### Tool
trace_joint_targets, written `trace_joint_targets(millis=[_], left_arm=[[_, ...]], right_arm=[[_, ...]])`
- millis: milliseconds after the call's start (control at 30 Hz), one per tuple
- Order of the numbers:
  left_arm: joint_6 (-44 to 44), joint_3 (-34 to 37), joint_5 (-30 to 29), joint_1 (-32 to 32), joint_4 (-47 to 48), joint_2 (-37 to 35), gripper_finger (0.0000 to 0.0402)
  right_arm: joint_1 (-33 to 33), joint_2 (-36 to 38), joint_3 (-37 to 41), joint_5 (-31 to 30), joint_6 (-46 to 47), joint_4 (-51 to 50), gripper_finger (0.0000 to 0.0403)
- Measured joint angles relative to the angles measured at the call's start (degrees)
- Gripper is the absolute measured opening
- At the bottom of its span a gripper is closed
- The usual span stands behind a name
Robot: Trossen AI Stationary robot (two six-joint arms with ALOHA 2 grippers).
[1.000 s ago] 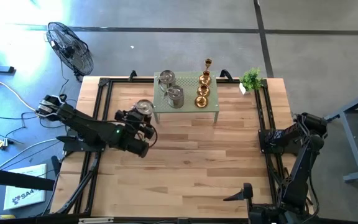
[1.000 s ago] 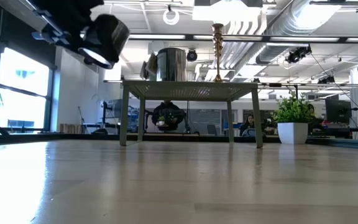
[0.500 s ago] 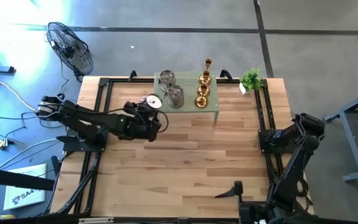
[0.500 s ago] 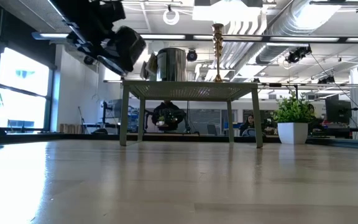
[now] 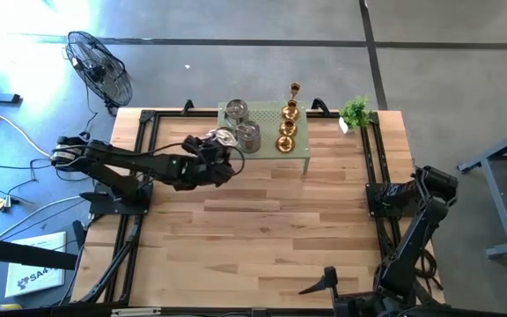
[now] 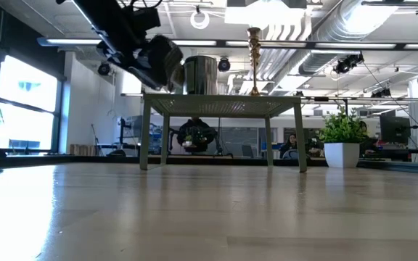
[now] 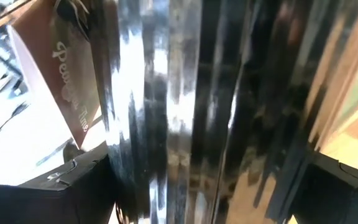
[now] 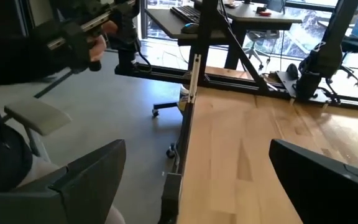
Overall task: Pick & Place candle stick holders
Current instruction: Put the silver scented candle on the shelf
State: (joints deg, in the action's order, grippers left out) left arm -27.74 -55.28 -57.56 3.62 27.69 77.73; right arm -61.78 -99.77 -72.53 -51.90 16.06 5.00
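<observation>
Left gripper is mine, and its fingers are pinched on a silver holder. In the wrist view that holder's shiny wall fills the gap between my two dark fingers.

In the high view the stand sits just right of me, upper centre of the frame. My load hangs at its left edge, near its lower left corner. The low view puts me at the upper left, about level with the stand's top and right at its left end.

Two silver holders already stand on it: one near the upper left corner, and one just to the right of mine. Three gold holders line up further right, well clear of me.

The bare patch I judge best is the stand's lower left corner, almost under my load. So the move would be short, a little to the right and then down. The held holder looks tilted in the low view, so I would bring its axis upright first and keep clear of the near silver one.

Right gripper is spread wide and empty. It waits at the bottom edge of the high view, far from the stand, so this placing is mine.
</observation>
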Motion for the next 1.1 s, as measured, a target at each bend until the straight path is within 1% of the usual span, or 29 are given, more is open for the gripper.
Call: trace_joint_targets(millis=[133, 300, 600, 700, 867, 967, 1100], left_arm=[[3.29, 0.01, 0.70, -0.65, -4.37, 0.00, 0.0355], [3.08, 0.00, -0.31, -0.76, -4.03, 0.00, 0.0355], [2.83, 0.00, 0.37, -0.55, -4.60, 0.00, 0.0355], [2.44, 0.00, 0.01, 0.37, -4.82, 0.00, 0.0355], [2.02, -0.05, -3.25, 3.27, -5.25, -0.95, 0.0355], [1.96, -0.07, -4.60, 4.69, -4.00, -2.15, 0.0355], [0.21, -0.09, -4.62, 5.22, -0.85, -3.83, 0.0355]], right_arm=[[0.00, 0.00, 0.00, 0.01, 1.33, 0.02, 0.0391], [0.00, -0.99, 0.00, 0.04, 1.89, 0.87, 0.0391], [0.00, -1.60, 0.00, 1.04, 1.94, 1.24, 0.0391], [0.00, -1.60, 0.00, 1.39, 1.94, 1.28, 0.0391], [0.00, -1.60, 0.00, 1.39, 1.91, 1.26, 0.0391], [0.00, -1.60, 0.00, 1.58, 1.90, 1.29, 0.0391], [-0.05, -1.60, 0.00, 1.99, 1.89, 1.31, 0.0391]])
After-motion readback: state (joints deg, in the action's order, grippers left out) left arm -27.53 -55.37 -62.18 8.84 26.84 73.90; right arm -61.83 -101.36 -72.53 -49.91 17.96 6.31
